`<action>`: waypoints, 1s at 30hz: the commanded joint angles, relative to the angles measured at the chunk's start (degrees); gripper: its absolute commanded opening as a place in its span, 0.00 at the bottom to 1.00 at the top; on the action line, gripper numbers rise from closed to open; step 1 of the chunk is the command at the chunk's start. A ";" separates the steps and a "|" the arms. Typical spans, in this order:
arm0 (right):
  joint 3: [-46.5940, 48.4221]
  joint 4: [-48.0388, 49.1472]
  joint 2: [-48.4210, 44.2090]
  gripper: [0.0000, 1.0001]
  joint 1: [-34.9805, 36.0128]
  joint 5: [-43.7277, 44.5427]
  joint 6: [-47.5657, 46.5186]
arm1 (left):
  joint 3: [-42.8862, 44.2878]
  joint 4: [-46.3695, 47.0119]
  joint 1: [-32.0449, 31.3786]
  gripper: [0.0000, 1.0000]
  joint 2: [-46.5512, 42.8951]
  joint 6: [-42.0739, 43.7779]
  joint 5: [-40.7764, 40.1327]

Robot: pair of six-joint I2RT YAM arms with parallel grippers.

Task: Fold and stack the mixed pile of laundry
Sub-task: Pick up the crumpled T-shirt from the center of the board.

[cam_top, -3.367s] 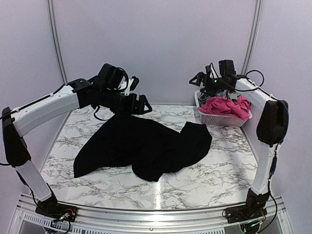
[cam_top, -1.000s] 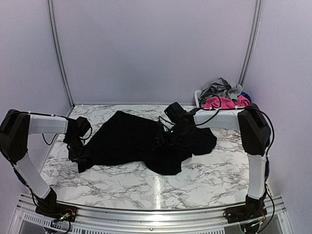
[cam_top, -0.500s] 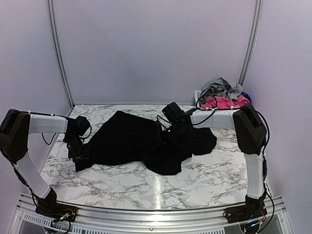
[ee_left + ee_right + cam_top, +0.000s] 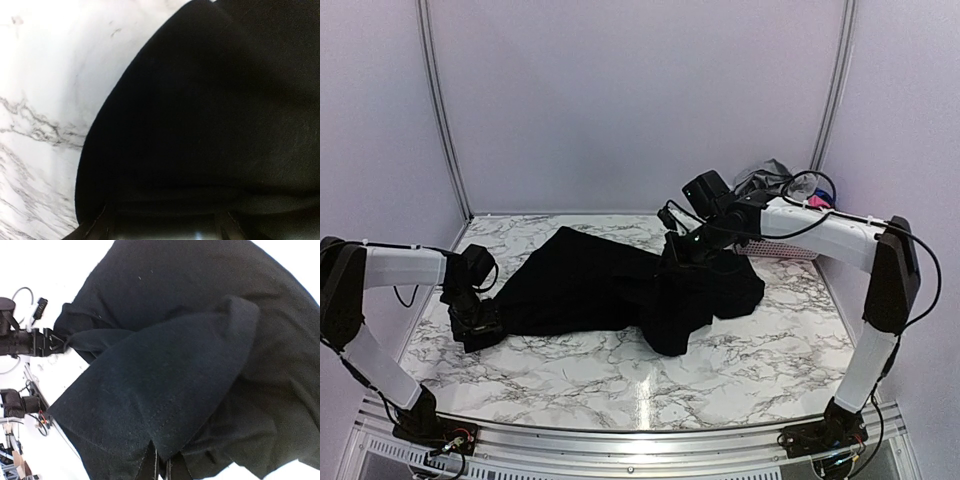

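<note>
The large black cloth (image 4: 580,285) of the laundry pile lies spread across the marble table (image 4: 740,360). My right gripper (image 4: 678,252) is shut on the cloth's hem (image 4: 165,440) and holds a fold of it lifted above the rest. My left gripper (image 4: 470,322) sits low at the cloth's left corner. In the left wrist view its fingers (image 4: 97,227) stand wide apart, open, with the black cloth (image 4: 210,110) spread just ahead of them. A grey garment (image 4: 765,178) and a bit of pink (image 4: 818,202) show behind the right arm.
The white lattice basket (image 4: 798,250) stands at the back right, mostly hidden by the right arm. White walls close the back and sides. Bare marble lies along the table's front and its left edge (image 4: 40,100).
My right gripper has come down toward the front left and shut on the black cloth. My left gripper has come down and moved well left, to the cloth's left corner.
</note>
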 commanded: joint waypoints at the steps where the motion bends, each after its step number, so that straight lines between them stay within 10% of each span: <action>1: -3.91 -4.13 -2.47 0.00 -0.84 1.62 -1.90 | -2.91 -4.02 0.94 0.80 -2.10 -1.56 -2.19; 15: -12.32 -3.50 -5.64 0.00 -1.06 -2.59 -3.72 | -4.99 -4.52 1.43 0.86 -2.25 -3.39 0.46; 30: -24.54 -2.48 -11.16 0.00 -3.64 -2.88 -3.22 | -6.13 -0.23 2.35 0.05 0.59 -3.54 2.42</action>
